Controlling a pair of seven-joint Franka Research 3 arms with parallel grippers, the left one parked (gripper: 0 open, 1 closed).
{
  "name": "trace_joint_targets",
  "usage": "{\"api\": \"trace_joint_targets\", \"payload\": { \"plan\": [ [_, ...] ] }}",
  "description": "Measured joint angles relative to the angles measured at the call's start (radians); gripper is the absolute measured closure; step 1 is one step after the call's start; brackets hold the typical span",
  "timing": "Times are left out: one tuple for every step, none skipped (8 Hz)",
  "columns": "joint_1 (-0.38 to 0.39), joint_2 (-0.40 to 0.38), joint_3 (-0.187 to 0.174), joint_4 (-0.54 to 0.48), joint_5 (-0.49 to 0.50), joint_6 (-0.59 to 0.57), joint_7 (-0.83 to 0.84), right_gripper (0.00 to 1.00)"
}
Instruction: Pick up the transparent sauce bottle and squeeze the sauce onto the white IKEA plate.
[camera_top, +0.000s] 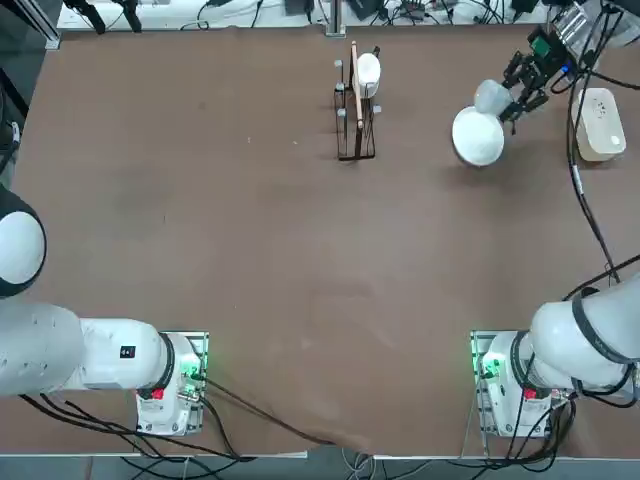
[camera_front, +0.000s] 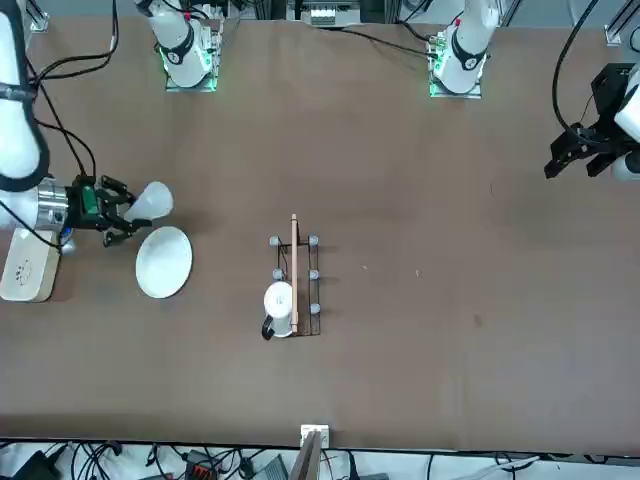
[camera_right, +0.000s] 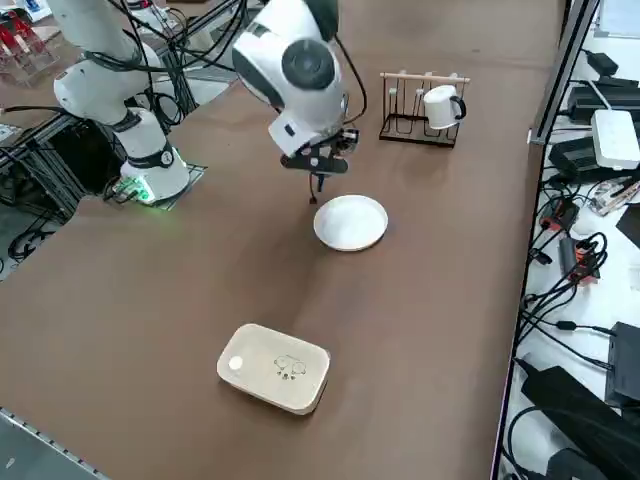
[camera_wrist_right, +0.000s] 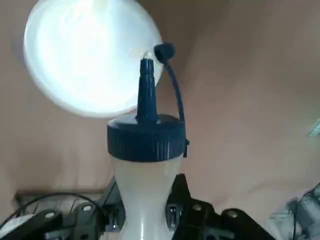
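Gripping the transparent sauce bottle, right gripper hangs above white IKEA plate.

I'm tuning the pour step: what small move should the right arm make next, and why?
Probably a firmer squeeze, perhaps after easing slightly further over the plate. The right gripper holds the sauce bottle tipped, its uncapped nozzle aimed at the plate's edge nearest it. The plate shows no sauce that I can see.
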Motion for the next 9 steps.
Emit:
{"api": "trace_joint_targets", "payload": {
  "plan": [
    [0.023, -0.022, 0.002, 0.000, -0.132, 0.000, 0.094, 0.59],
    [0.055, -0.040, 0.005, 0.000, -0.257, 0.000, 0.198, 0.59],
    [0.096, -0.052, 0.008, -0.001, -0.383, 0.000, 0.318, 0.60],
    [0.142, -0.057, 0.009, -0.002, -0.511, -0.005, 0.445, 0.60],
    [0.181, -0.057, 0.010, -0.005, -0.636, -0.024, 0.563, 0.60],
    [0.204, -0.057, 0.011, -0.010, -0.748, -0.064, 0.651, 0.60],
    [0.209, -0.057, 0.011, -0.017, -0.844, -0.108, 0.714, 0.60],
    [0.208, -0.056, 0.008, -0.031, -0.932, -0.145, 0.768, 0.60],
    [0.208, -0.054, 0.007, -0.058, -1.017, -0.169, 0.825, 0.60]
  ]
}}
